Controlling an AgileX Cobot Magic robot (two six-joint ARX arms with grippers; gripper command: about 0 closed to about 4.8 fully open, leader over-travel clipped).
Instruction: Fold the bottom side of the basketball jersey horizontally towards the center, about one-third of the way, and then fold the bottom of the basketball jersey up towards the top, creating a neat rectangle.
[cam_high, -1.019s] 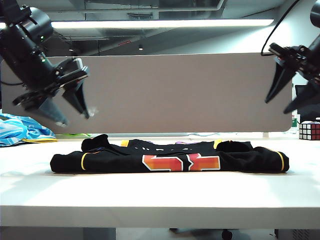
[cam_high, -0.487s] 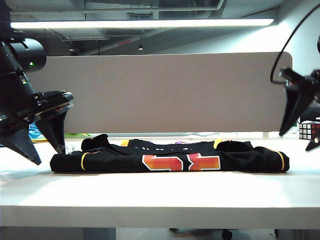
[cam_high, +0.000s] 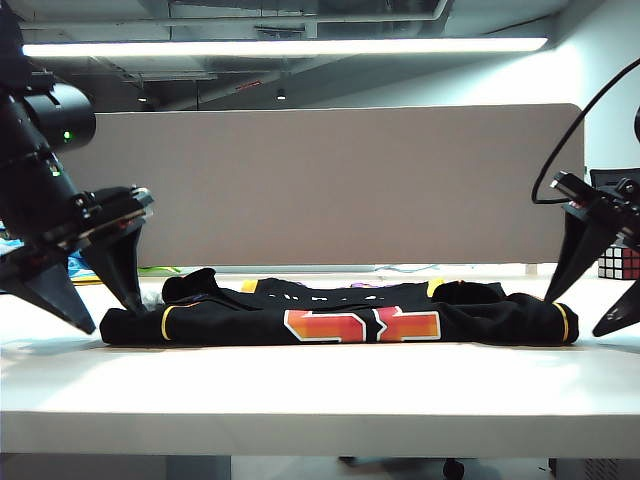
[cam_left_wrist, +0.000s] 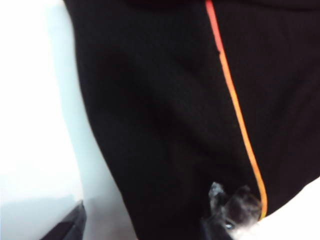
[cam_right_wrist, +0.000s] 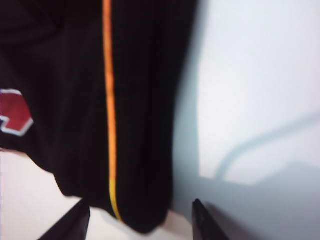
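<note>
Black basketball jersey (cam_high: 340, 312) already banded mid-counter (cam_high: 320, 400); final fold pending. Left end effector (cam_high: 90, 305), right end effector (cam_high: 592, 305) agape, empty, flanking ends.

One folded basketball jersey (cam_high: 340, 313), two grippers with spread jaws, left gripper (cam_high: 92, 305) and right gripper (cam_high: 592, 308), one white table (cam_high: 320, 385), one Rubik's cube (cam_high: 618, 262), one grey partition (cam_high: 340, 185)

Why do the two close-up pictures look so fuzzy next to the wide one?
Exterior view: sharp, lit by a ceiling strip, the basketball jersey crisp. Left wrist view: soft, the piping smeared, the table washed out. Right wrist view: blurred too, with shadows across the white table.
</note>
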